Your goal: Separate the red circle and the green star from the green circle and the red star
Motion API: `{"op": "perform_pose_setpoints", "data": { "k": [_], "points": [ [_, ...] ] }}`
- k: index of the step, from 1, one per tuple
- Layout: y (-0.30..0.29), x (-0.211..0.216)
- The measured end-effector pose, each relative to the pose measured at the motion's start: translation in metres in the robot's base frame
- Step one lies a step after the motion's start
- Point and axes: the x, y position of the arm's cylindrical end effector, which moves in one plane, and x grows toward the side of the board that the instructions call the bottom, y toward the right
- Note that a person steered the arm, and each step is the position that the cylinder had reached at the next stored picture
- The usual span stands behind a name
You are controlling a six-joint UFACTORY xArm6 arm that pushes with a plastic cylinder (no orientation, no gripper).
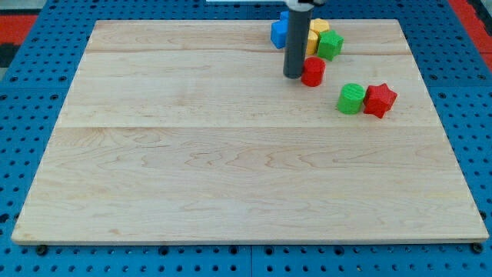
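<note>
My tip (294, 75) rests on the board near the view's top, just left of the red circle (313, 71) and touching or nearly touching it. The green star (330, 45) lies above and to the right of the red circle, beside a yellow block (317, 36). The green circle (351, 98) and the red star (379, 100) sit side by side, touching, lower right of the red circle. The rod hides part of the yellow block and of a blue block (279, 33).
The wooden board (231, 169) lies on a blue perforated table. The blue block, the yellow block and the green star cluster near the board's top edge. The rod (296, 38) stands upright in front of them.
</note>
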Motion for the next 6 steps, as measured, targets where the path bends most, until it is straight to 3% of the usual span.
{"op": "perform_pose_setpoints", "data": {
  "k": [1,2,3,5,6],
  "points": [
    [-0.011,0.009],
    [-0.028,0.049],
    [-0.004,0.058],
    [0.021,-0.002],
    [0.021,-0.002]
  ]
}}
